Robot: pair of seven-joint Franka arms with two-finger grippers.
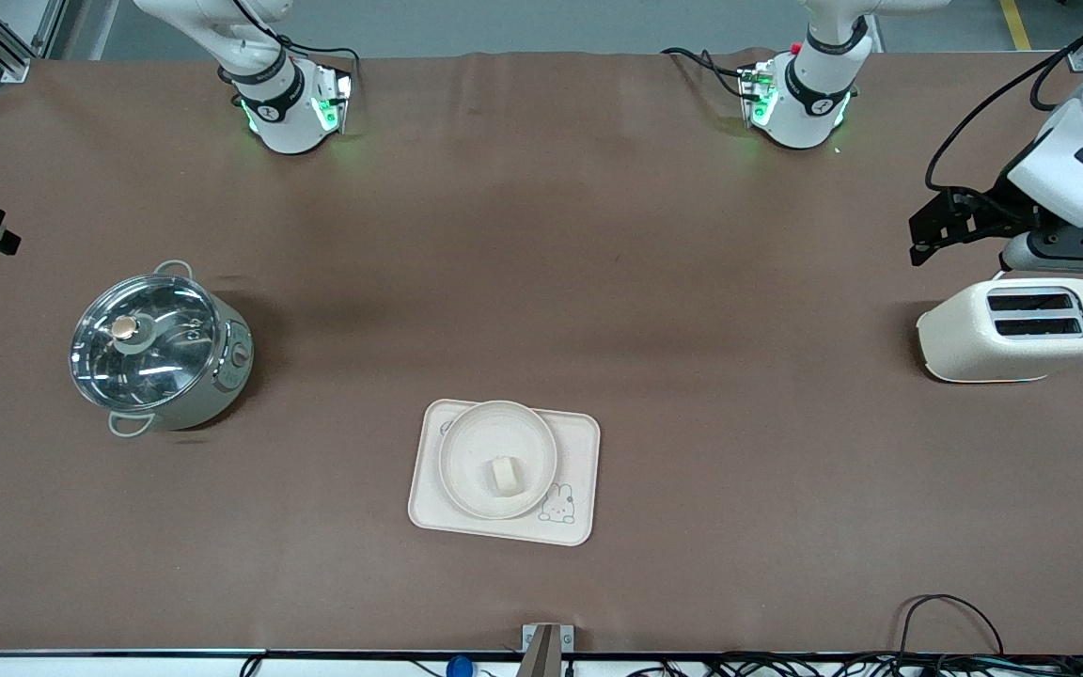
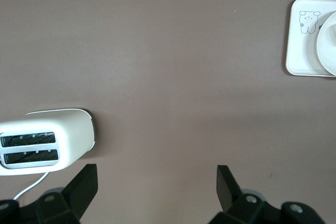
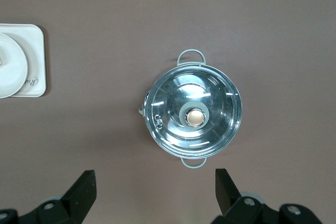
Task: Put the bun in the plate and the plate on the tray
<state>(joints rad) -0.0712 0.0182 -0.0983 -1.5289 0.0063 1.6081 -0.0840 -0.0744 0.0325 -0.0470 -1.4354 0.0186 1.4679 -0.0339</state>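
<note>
bun (image 1: 505,473) in plate (image 1: 466,442), plate on tray (image 1: 577,442)

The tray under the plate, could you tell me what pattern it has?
Cream rectangular tray, small rabbit drawing; front view.

Matt brown table cover (image 1: 541,235), glossy glass-and-metal pot lid (image 1: 145,341), smooth matt cream tray (image 1: 579,442), plate (image 1: 466,442)

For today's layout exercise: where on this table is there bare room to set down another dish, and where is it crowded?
Bare cloth runs between the pot and the tray, between the tray and the toaster, and from the tray up to the arm bases. The tray itself is crowded: the plate with the bun fills most of it. Around the toaster, the left gripper hovers open; the right gripper hangs open above the pot.
</note>
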